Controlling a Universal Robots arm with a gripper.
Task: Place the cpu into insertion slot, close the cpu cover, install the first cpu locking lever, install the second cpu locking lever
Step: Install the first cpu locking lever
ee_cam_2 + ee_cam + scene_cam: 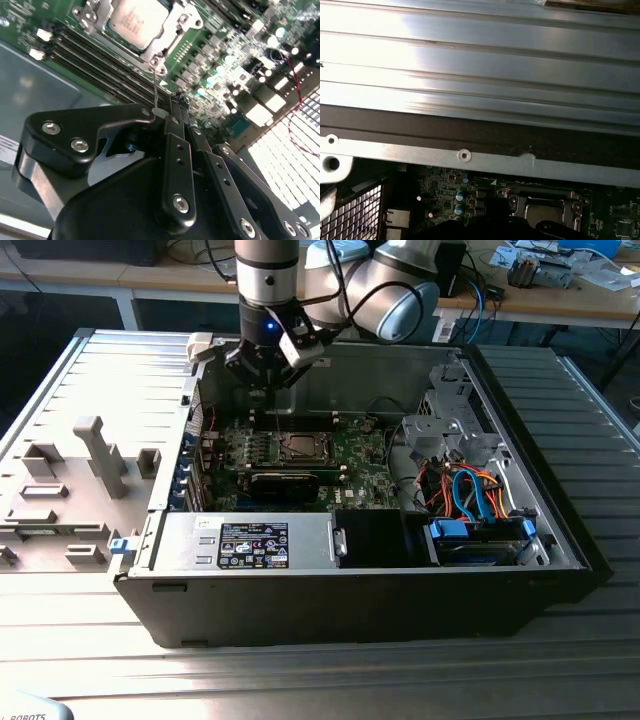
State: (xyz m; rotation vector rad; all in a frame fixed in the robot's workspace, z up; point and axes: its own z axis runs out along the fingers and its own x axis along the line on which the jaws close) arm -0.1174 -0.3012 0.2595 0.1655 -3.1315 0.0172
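Note:
The cpu (pixel 134 19), with its dull silver top, lies in the insertion slot (pixel 298 447) on the green board. The cpu cover (pixel 172 27) lies flat around it as a silvery frame, and the first wrist view also catches this frame (pixel 545 205). A thin wire locking lever (pixel 156 92) stands up from the socket's corner, right beside my fingertips. My gripper (pixel 179 102) hangs above the board just behind the socket in the exterior view (pixel 262 388). Its black fingers are pressed together with nothing visibly between them.
The open computer case's rear wall (pixel 380 380) is close behind the gripper. Memory slots (pixel 100 65) run beside the socket, and a long black card (pixel 285 483) lies in front of it. Cables (pixel 470 490) fill the case at the exterior view's right. Grey fixtures (pixel 70 480) stand outside on the left.

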